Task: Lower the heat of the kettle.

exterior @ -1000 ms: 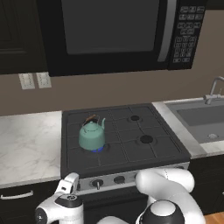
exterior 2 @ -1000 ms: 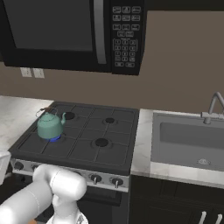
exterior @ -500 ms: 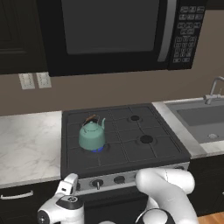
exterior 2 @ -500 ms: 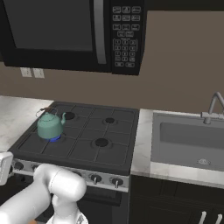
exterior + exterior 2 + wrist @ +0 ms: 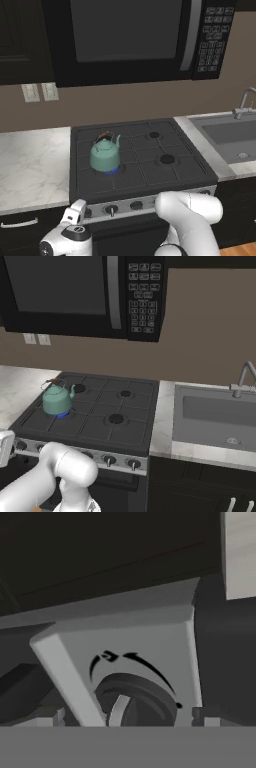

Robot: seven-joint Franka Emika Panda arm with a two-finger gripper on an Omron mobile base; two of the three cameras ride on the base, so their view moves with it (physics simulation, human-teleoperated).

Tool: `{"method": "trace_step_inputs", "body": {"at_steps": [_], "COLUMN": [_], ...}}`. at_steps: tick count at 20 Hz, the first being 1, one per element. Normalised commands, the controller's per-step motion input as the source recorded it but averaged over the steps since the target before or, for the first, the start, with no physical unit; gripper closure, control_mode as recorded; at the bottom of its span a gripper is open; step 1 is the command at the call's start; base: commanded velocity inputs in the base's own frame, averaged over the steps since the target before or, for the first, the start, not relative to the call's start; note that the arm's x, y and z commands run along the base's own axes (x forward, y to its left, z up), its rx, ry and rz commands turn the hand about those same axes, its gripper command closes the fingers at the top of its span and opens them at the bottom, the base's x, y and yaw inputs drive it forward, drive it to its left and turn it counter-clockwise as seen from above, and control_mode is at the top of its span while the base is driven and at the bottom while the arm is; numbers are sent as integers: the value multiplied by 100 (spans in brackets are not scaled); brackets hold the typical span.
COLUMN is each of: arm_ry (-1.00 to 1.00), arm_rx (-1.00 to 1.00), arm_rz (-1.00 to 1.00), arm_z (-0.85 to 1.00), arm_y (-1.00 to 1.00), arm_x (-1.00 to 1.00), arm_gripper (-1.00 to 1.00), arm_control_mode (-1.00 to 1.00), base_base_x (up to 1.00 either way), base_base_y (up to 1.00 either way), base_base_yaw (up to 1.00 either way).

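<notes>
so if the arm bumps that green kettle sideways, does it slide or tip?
Probably slides before it tips: the kettle looks squat and wide at the base. It sits on the stove's ridged grate, which could catch the base and rock it. Weight is unclear, since the lid hides any contents. The arched handle on top would give a high push more leverage.

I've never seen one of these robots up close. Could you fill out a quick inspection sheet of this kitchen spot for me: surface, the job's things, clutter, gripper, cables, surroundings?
Surface: black gas stove set between pale marble counters.
Job's things: mint-green kettle upright on the front-left burner, blue flame beneath; knob close ahead in the hand view.
Clutter: nothing seen.
Gripper: gripper low at the stove's front-left corner, by the knob row; open or shut cannot be told.
Cables: nothing seen.
Surroundings: microwave above, sink with faucet, wall outlets.
</notes>
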Motion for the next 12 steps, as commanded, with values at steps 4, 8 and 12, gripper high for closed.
{"method": "trace_step_inputs", "body": {"at_steps": [4,8,12], "arm_ry": [-2,-6,-10], "arm_rx": [0,0,0], "arm_rz": [2,1,1], "arm_z": [-19,-8,0], "arm_y": [1,0,0], "arm_x": [0,0,1], "arm_gripper": [-100,-100,-100], "arm_control_mode": [-100,-100,-100], "base_base_x": [0,0,0], "base_base_y": [0,0,0], "base_base_yaw": [0,0,0]}}
